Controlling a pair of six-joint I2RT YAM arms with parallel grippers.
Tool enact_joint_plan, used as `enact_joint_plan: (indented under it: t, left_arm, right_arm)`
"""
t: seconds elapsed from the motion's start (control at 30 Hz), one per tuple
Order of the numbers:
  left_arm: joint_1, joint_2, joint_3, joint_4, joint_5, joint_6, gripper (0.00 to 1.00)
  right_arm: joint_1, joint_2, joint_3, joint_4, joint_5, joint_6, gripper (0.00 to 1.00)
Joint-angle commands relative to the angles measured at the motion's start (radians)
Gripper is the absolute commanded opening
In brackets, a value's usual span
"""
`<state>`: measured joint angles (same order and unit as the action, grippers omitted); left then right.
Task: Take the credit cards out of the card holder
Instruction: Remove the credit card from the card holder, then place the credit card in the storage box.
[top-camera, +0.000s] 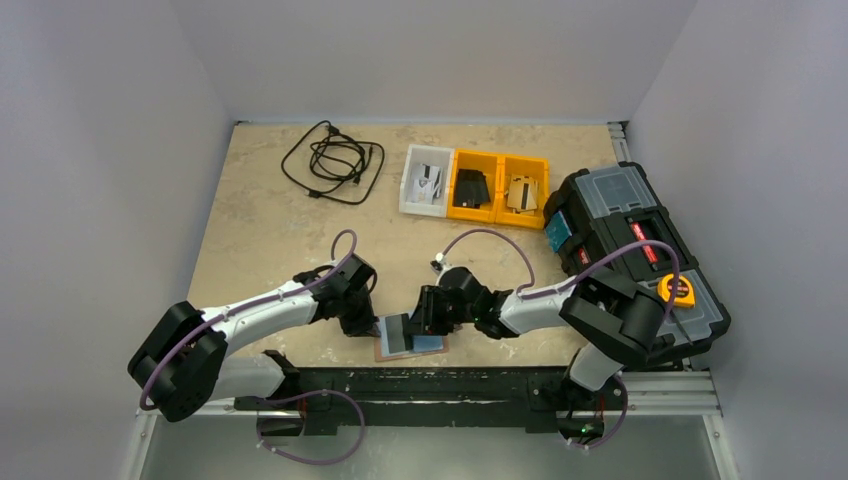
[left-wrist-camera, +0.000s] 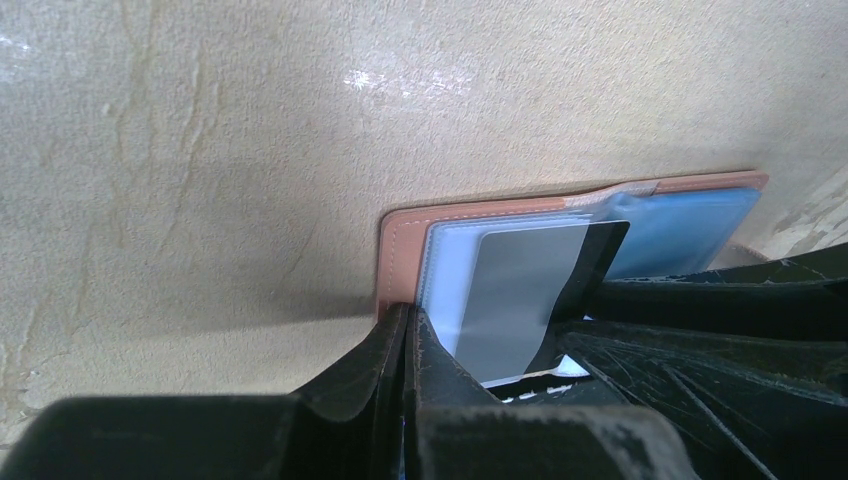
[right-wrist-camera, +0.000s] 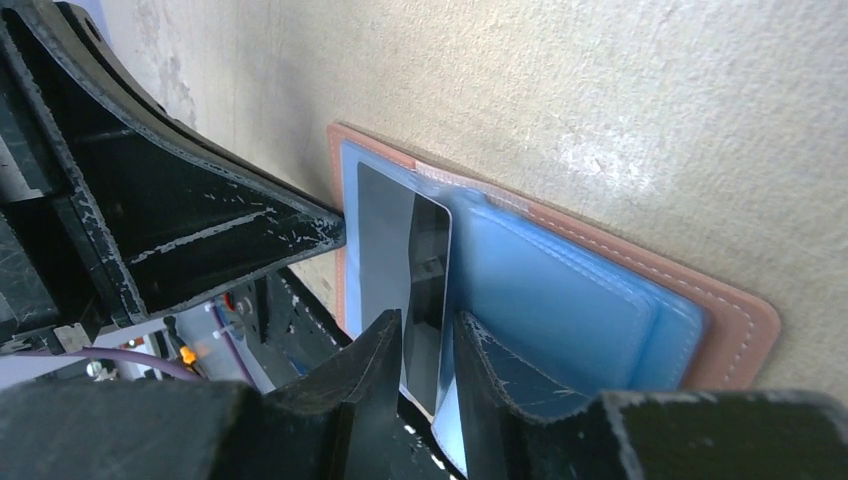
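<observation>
Noted a beige, marbled counter (top-camera: 260, 230). Found a big black toolbox (top-camera: 630, 250) with grey lid panels along the right edge, reaching toward the near right corner. Spotted red labels on it, too small to read. Saw a white tray (top-camera: 408, 185) and two yellow trays (top-camera: 497, 183) in a row by the far edge, right of the middle, with small dark and tan items inside. Saw a coiled black cable (top-camera: 330, 160) left of them, also near the far edge.

Found the card holder (right-wrist-camera: 735, 320) lying open and flat at the middle of the near edge, reddish-brown with pale stitching and blue sleeves stacked inside. Made out a grey card (left-wrist-camera: 520, 290) over the clear sleeves on the half nearer the left arm. Could read no print on it.

Found the left fingers (left-wrist-camera: 370, 370) pressed shut, tips touching the holder's stitched edge. Could not tell whether pinching a sleeve. Found the right fingers (right-wrist-camera: 360, 375) slightly parted, with the grey card's end showing in the gap. Could not tell whether touching it.
</observation>
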<state>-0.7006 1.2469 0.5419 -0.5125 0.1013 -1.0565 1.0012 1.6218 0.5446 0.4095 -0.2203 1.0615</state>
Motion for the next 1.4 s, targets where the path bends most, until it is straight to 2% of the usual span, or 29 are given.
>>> enact_joint_plan:
  t: [0.0, 0.07, 0.3, 0.47, 0.9, 1.17, 1.23, 1.37]
  left_arm:
    - [0.006, 0.010, -0.026, -0.049, -0.046, 0.013, 0.00]
    - [0.006, 0.008, -0.025, -0.052, -0.048, 0.011, 0.00]
    - [0.005, 0.007, -0.025, -0.073, -0.064, 0.009, 0.00]
    - [0.004, 0.006, -0.026, -0.074, -0.065, 0.006, 0.00]
    - [0.006, -0.037, 0.002, -0.051, -0.039, 0.035, 0.00]
    - [0.004, -0.118, 0.115, -0.098, -0.015, 0.090, 0.00]
    - [0.004, -0.144, 0.144, -0.137, -0.030, 0.101, 0.04]
    - [0.004, -0.200, 0.180, -0.200, -0.058, 0.115, 0.23]
  right_arm:
    - [0.001, 0.048, 0.002, 0.006, 0.004, -0.009, 0.27]
    - [0.000, 0.048, -0.002, 0.006, 0.007, -0.006, 0.24]
    - [-0.011, -0.026, -0.034, -0.028, 0.040, -0.002, 0.07]
    - [-0.025, -0.091, -0.051, -0.076, 0.060, -0.009, 0.00]
    - [-0.054, -0.271, -0.047, -0.227, 0.099, -0.038, 0.00]
    - [-0.063, -0.356, 0.006, -0.323, 0.110, -0.062, 0.00]
    - [-0.070, -0.389, 0.029, -0.359, 0.115, -0.068, 0.00]
    - [-0.106, -0.442, 0.084, -0.445, 0.130, -0.100, 0.00]
